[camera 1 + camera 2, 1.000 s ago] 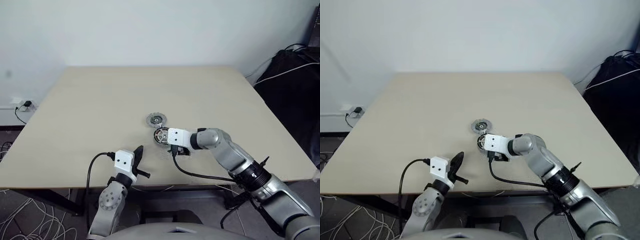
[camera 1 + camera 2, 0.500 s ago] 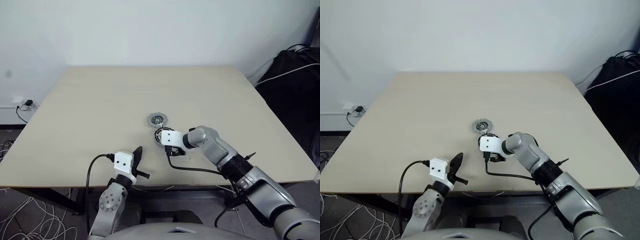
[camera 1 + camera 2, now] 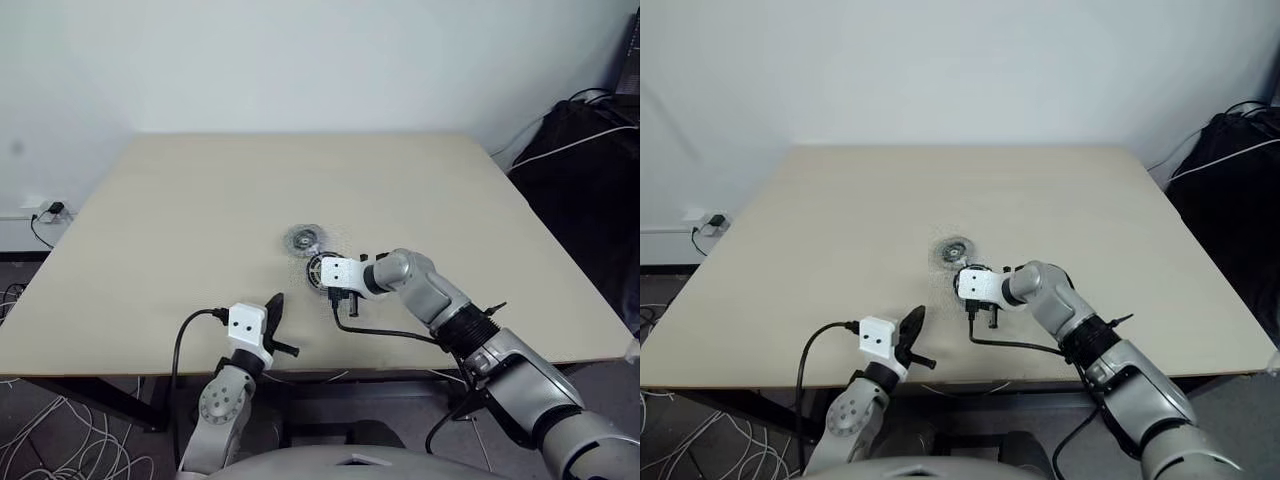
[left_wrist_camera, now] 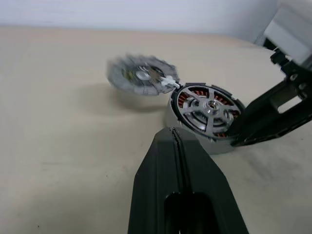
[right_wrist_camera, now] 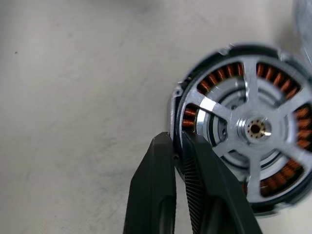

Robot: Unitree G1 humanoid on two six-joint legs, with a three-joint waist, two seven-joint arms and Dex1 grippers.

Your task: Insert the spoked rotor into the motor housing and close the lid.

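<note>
The spoked rotor (image 5: 256,129) sits inside the motor housing (image 5: 214,78), whose copper windings show between the silver spokes. Together they rest near the middle of the table (image 3: 200,200). My right gripper (image 5: 178,142) reaches down onto the near side of the rotor and is shut on its rim, one finger outside and one inside. Just beyond the housing lies the lid (image 3: 303,240), a grey disc that looks smeared. My left gripper (image 4: 174,134) is shut and empty, held level near the table's front edge and short of the housing (image 4: 170,117).
A black bag with cables (image 3: 590,140) lies past the table's right edge. A socket with a plug is on the wall to the left, and loose cables are on the floor below. Bare tabletop surrounds the parts on all sides.
My right gripper came down over the housing and closed from open onto the rotor's rim. The lid, sharp before, now shows blurred and slightly further left. The left arm kept still.
</note>
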